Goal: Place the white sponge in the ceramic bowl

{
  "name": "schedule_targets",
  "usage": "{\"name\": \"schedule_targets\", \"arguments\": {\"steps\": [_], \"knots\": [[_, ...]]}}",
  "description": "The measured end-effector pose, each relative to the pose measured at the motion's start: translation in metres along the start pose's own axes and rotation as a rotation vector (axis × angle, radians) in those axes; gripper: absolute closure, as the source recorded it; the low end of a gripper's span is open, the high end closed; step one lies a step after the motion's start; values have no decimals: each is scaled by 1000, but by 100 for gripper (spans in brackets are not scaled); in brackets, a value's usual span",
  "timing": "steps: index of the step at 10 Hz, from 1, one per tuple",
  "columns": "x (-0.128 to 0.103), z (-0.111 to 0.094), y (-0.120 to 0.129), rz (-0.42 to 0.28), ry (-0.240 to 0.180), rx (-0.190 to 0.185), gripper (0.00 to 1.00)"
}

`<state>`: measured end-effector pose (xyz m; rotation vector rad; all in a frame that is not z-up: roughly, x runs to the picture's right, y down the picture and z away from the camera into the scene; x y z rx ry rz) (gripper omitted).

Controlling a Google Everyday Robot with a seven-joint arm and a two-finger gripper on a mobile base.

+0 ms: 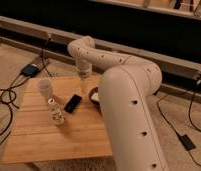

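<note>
Well, from here the white robot arm (126,95) fills most of the right side. It rises from the lower right, bends over toward the left and drops its wrist down at the far edge of the wooden table (39,140). The gripper (84,81) hangs at the end of that wrist, above the back part of the tabletop and just to the left of the ceramic bowl (92,99). I cannot tell whether it is open or closed, and I see nothing held in it.

The bowl sits near the table's right side, with the thick arm segment in front hiding a good part of it. A pale patch lies inside the dark rim, and it looks like the white sponge (94,93) resting in the bowl, apart from the gripper.

A small black flat device (72,103) lies on the wood left of the bowl. Further left stands a clear plastic cup (44,88), and a small bottle (57,114) stands in front of it, nearer to me. On the floor to the left, dark cables (4,100) trail around a power brick (30,70).
</note>
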<state>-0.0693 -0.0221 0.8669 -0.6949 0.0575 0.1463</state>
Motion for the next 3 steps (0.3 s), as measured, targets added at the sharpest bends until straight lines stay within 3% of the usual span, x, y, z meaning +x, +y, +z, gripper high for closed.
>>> {"name": "schedule_targets", "arguments": {"steps": [3], "knots": [[-3,0,1,-3,-3,0,24]]}}
